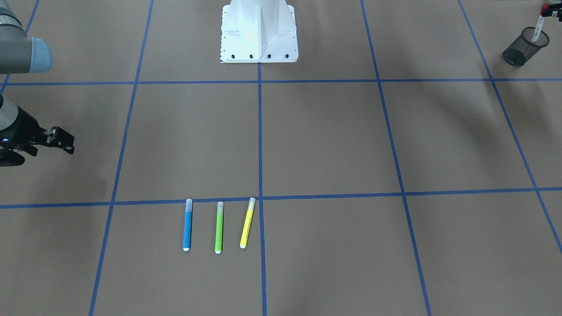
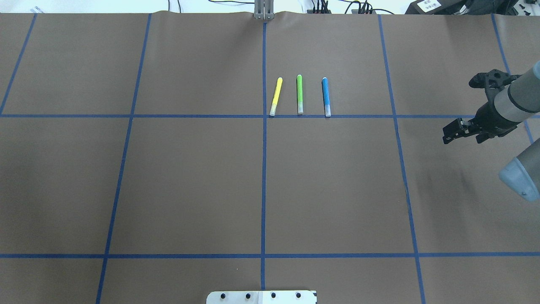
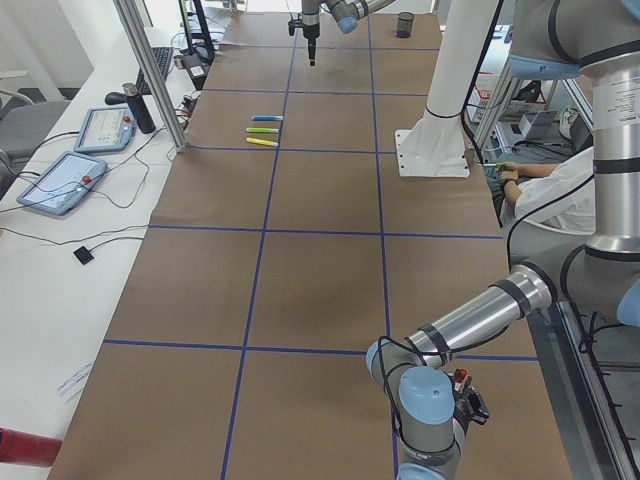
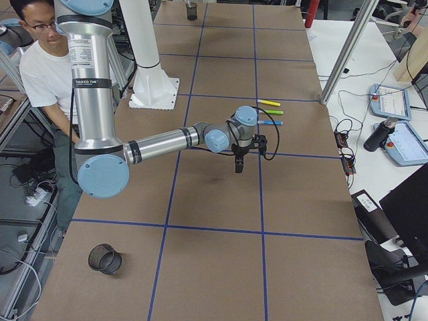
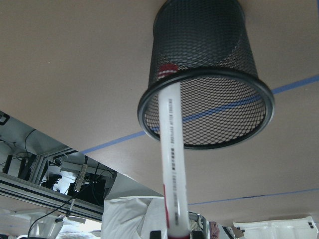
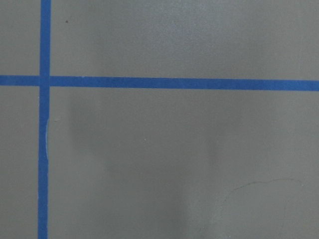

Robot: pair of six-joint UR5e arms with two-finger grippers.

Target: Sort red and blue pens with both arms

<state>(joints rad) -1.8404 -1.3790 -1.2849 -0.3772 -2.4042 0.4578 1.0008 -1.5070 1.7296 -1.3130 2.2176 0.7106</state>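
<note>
The brown desk [image 1: 329, 140] is gridded with blue tape. The left arm [image 3: 470, 322] reaches to the desk's left end, its tool [image 1: 545, 9] clenched on the white red-capped marker [image 5: 171, 149], whose capped end dips inside the rim of a black mesh cup [image 1: 525, 47]. The right arm [image 2: 512, 101] hangs over bare desk, its tool [image 2: 453, 131] spread and empty. A second mesh cup [image 4: 105, 259] stands at the right end. The blue highlighter [image 2: 326, 96] lies flat beside the green highlighter [image 2: 299, 93] and the yellow highlighter [image 2: 276, 96], well apart from the right tool. By my judgement the red half needs only a release, while the blue half is not yet begun.
</note>
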